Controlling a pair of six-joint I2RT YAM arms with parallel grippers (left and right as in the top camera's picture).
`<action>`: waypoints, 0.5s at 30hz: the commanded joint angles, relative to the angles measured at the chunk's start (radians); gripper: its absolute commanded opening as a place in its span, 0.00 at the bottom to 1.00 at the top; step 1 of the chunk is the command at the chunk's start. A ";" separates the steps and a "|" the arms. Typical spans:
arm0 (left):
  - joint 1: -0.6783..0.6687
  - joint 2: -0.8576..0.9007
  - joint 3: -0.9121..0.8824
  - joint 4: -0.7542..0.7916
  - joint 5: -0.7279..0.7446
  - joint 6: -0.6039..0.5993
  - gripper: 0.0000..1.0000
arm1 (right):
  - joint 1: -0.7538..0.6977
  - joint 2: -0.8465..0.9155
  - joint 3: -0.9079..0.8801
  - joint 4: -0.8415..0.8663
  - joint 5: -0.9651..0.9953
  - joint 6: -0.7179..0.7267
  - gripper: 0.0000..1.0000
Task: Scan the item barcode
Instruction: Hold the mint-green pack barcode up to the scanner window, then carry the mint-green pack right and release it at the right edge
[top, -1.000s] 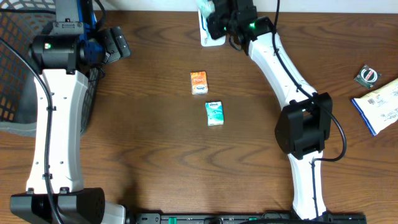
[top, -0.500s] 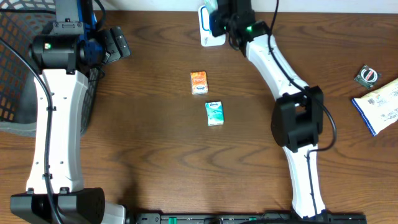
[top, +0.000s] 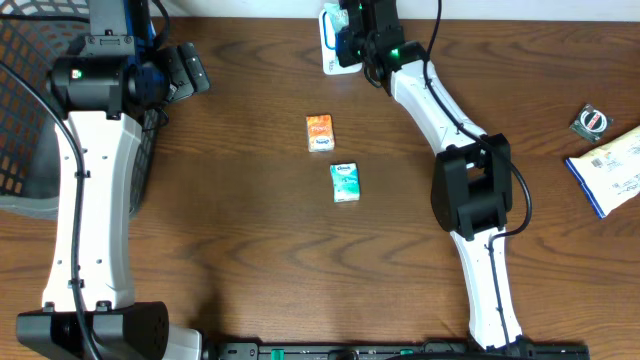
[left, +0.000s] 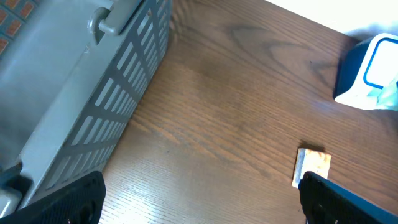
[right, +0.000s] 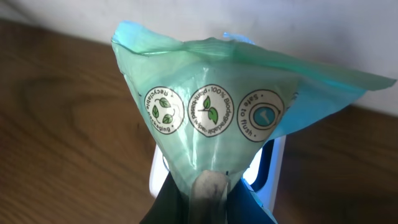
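As the right pincer (right: 208, 202) pinches it, green pouch (right: 211, 112) — over scanner (top: 328, 62).

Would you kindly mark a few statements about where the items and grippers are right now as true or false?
1. The right gripper is shut on a green packet. True.
2. The left gripper holds the orange box. False: the left gripper is open and empty, and the orange box lies on the table.
3. The teal box lies on the table near the orange box, not touching it. True.
4. The green packet hangs over the black basket. False: it is held at the blue and white scanner by the far edge of the table.
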 joint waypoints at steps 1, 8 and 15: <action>-0.001 0.000 0.003 -0.003 -0.016 -0.002 0.98 | -0.031 -0.039 0.026 0.024 0.014 0.014 0.01; -0.001 0.000 0.003 -0.003 -0.016 -0.002 0.98 | -0.156 -0.110 0.026 -0.018 0.018 0.013 0.01; -0.001 0.000 0.003 -0.003 -0.016 -0.002 0.98 | -0.353 -0.148 0.026 -0.289 0.211 0.014 0.01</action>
